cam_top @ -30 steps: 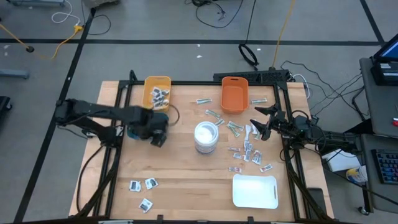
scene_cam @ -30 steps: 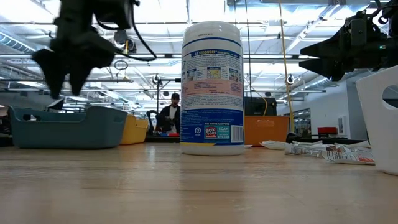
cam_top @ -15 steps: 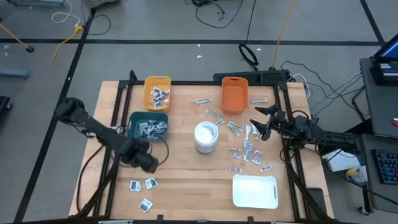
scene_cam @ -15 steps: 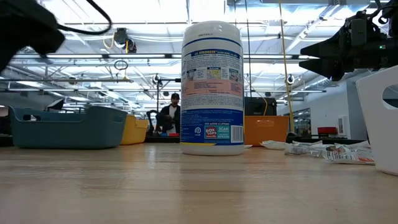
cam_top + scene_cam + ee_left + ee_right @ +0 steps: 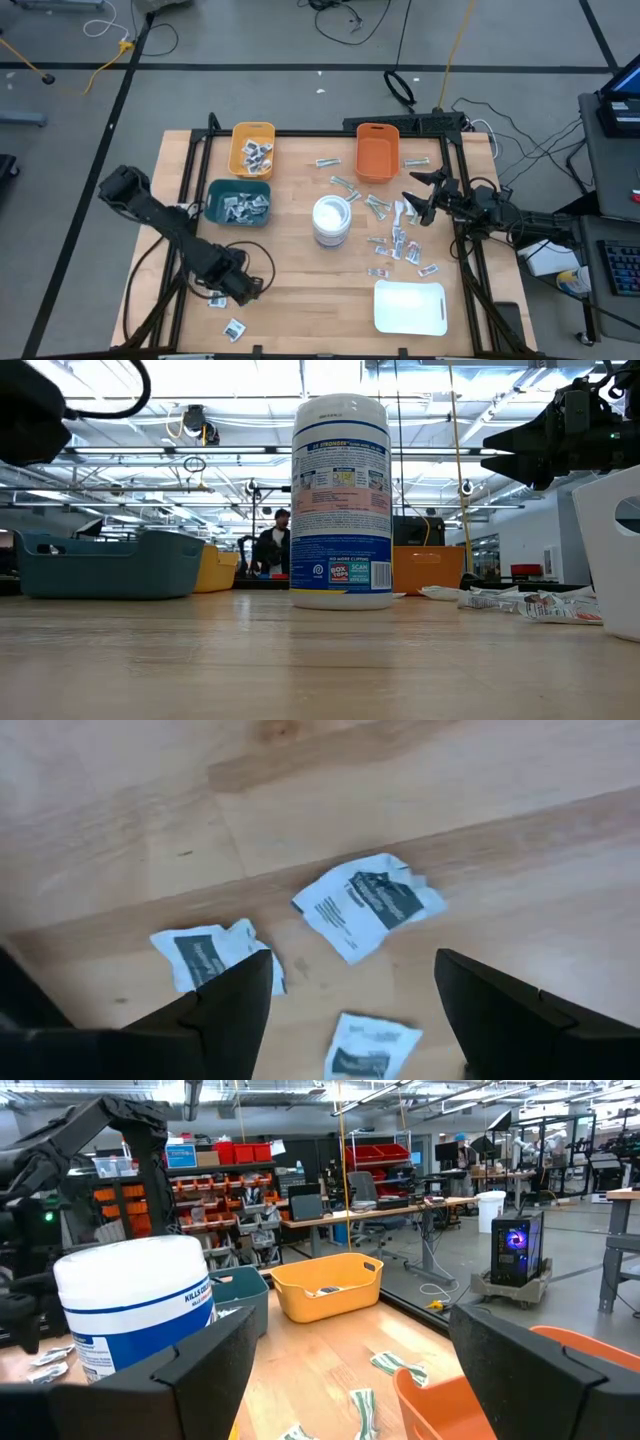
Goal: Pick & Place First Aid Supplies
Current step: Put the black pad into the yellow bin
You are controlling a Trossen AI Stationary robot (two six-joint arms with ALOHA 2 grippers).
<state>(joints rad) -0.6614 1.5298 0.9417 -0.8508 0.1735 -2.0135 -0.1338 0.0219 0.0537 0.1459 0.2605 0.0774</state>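
Observation:
Three white square packets with dark centres [image 5: 370, 905] [image 5: 210, 955] [image 5: 370, 1045] lie flat on the wood at the table's near left. My left gripper [image 5: 243, 287] hangs above them, pointing down and open, with nothing between its fingers [image 5: 235, 1010]. In the high view it covers one packet, and two packets [image 5: 217, 297] [image 5: 234, 328] show beside it. More first aid supplies [image 5: 395, 238] lie scattered right of the middle. Others lie in the yellow bin [image 5: 252, 148] and the teal bin [image 5: 238, 202]. My right gripper [image 5: 415, 200] waits open, raised at the right edge.
A white wipes canister [image 5: 331, 220] stands upright mid-table. An orange bin [image 5: 375, 152] sits at the far side and a white tray [image 5: 410, 306] at the near right. A cable [image 5: 265, 265] loops by the left arm. Bare wood lies between the canister and the near-left packets.
My left gripper has swung from over the teal bin toward the table's near edge, sinking and rolling its wrist. It now hangs over the white packets at the near left. The packets have stayed where they were.

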